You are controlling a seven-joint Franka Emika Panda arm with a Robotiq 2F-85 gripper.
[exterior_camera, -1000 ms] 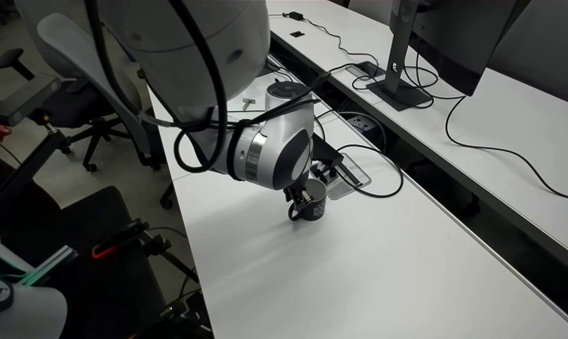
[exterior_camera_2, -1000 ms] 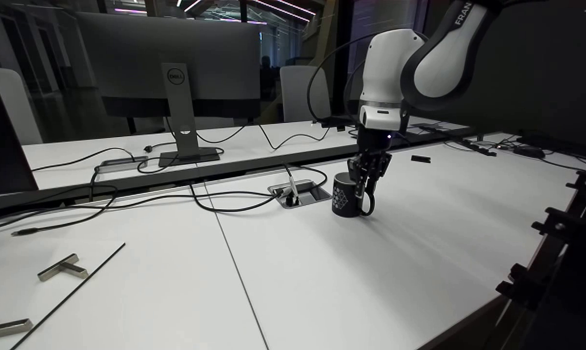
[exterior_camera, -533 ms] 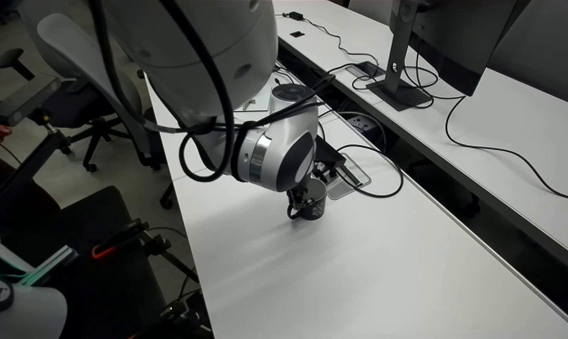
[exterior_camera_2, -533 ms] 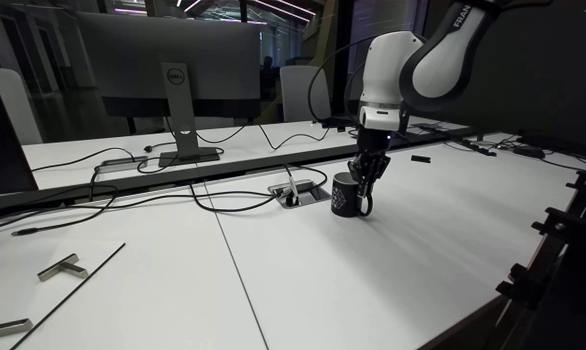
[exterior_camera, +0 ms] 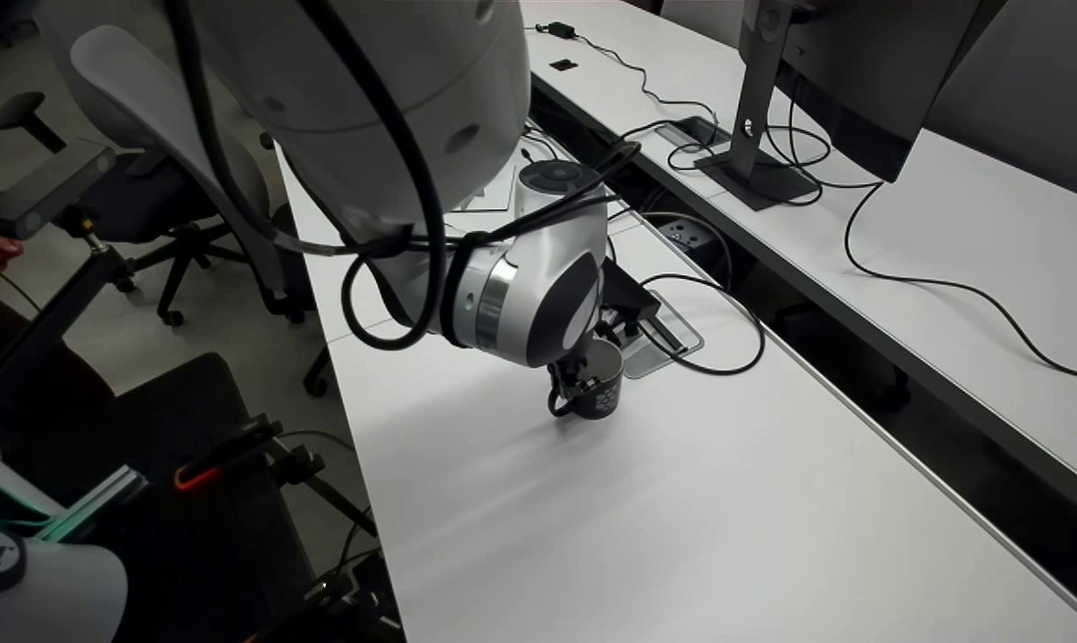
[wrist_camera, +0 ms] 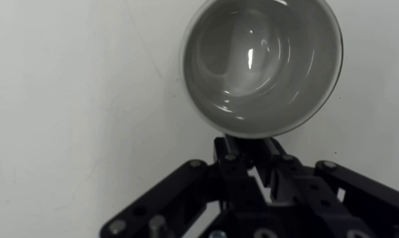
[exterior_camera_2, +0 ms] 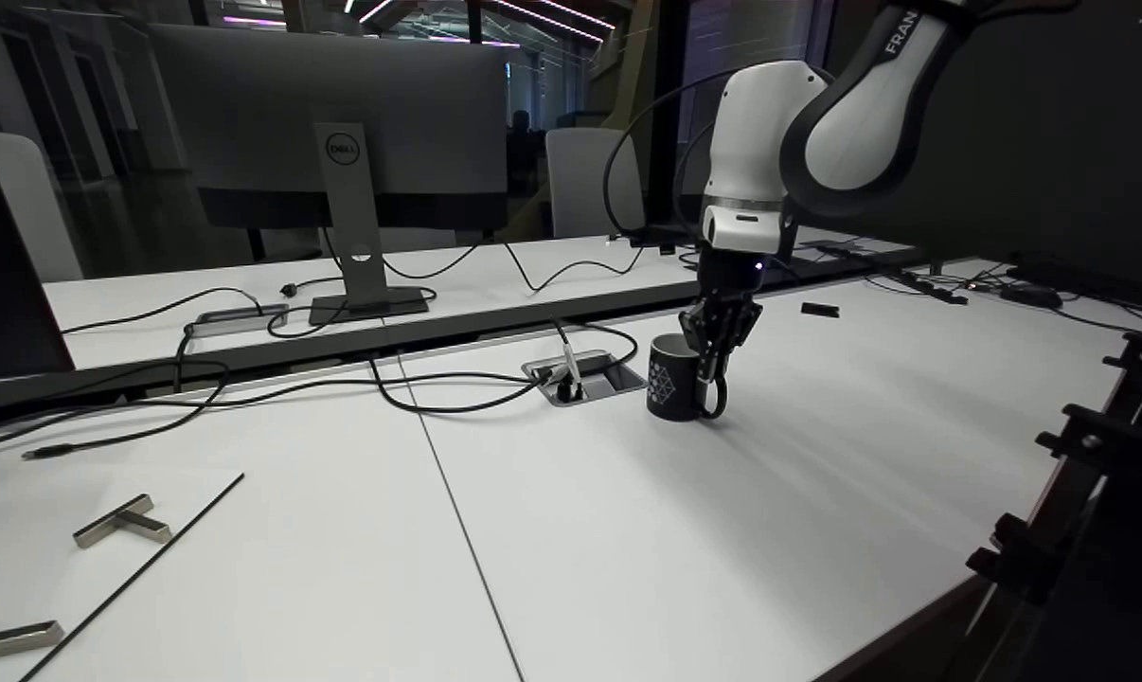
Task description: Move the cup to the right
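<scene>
A: Where are the robot's fingers (wrist_camera: 232, 172)?

B: Pointing down over a white table (exterior_camera_2: 571, 530), clamped on the handle (exterior_camera_2: 722, 400) of a cup (exterior_camera_2: 670, 386).

A: And the cup itself?

B: Just past the fingertips, upright. It is dark grey-black, with a pale pattern of dots and lines on its side. Its base touches the table.

A: What does its inside look like?

B: The wrist view looks down into it, ahead of the fingers. Within a pale rim, the glossy grey wall runs to a visible bottom, with a darker patch on one side and small, bright reflections.

A: Any other containers nearby?

B: On the cup's far side from the fingers, in both exterior views, a metal-framed recess (exterior_camera_2: 620, 379) is sunk into the table. In an exterior view, plugs (exterior_camera_2: 565, 388) stand in it and a black cable (exterior_camera_2: 453, 410) loops out of it. Much farther from the fingers, across a dark gap, another recess (exterior_camera_2: 240, 323) lies in a second table (exterior_camera_2: 476, 284), near a monitor (exterior_camera_2: 344, 104).
</scene>
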